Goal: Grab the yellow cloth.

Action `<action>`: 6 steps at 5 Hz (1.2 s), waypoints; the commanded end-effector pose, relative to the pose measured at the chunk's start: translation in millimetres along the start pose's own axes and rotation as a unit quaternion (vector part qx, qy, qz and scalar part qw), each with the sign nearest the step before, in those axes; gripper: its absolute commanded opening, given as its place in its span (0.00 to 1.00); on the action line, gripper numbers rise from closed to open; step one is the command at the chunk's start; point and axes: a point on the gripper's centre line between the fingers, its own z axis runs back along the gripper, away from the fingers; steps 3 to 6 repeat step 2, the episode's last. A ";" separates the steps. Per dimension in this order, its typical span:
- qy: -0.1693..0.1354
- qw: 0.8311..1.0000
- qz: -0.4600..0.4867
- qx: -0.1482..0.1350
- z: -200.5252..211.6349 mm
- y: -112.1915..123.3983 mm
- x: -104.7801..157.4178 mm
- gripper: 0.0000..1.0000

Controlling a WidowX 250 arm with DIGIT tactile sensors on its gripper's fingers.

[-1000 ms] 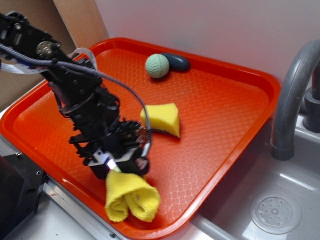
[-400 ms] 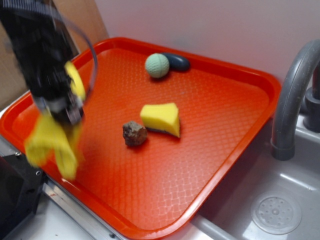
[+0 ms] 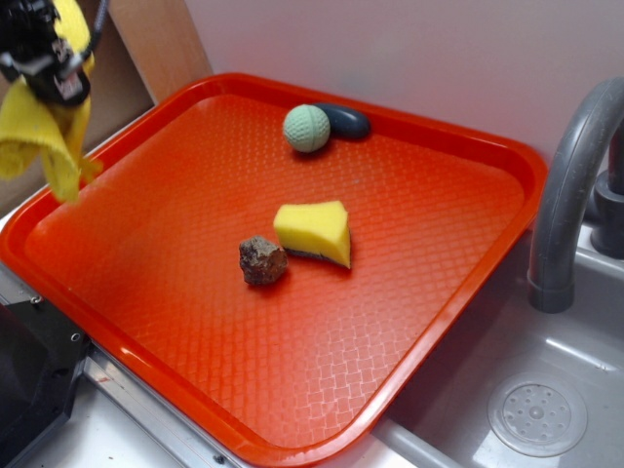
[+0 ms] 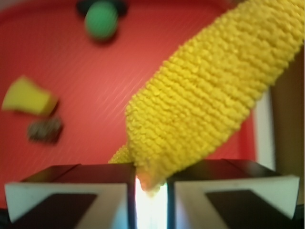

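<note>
1. End effector [image 3: 51, 70] at far left of the exterior view, high above the left rim of the tray [image 3: 507, 156]; only its lower part shows, the rest is cut by the frame edge
2. End effector clamped on the cloth [image 3: 44, 127]; wrist view shows the two fingers [image 4: 66, 191] drawn nearly together with a pinch of terry pile between them
3. Cloth hangs straight below the end effector, clear of the tray, limp; long axis runs roughly vertical, lower end dangling near the left rim. A second bit of yellow shows above the fingers, so it appears draped on both sides of the grip
4. Judgement: the grab looks done; what remains turns on the hold staying firm, as only a narrow fold sits between the fingers
5. One arm only, so no question of which is nearer
6. Count on the tray: one sponge [image 3: 314, 232] near centre, one brown rock [image 3: 262, 260] just left of it, one green ball [image 3: 307, 128] at the far side, one dark oval thing [image 3: 345, 121] touching the ball's right
7. Off the tray, right: one grey faucet [image 3: 570, 195] and one sink [image 3: 536, 414], well apart from the cloth
</note>
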 end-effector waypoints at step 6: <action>-0.007 0.998 -0.042 -0.042 -9.9 -10.4 24.7 0.00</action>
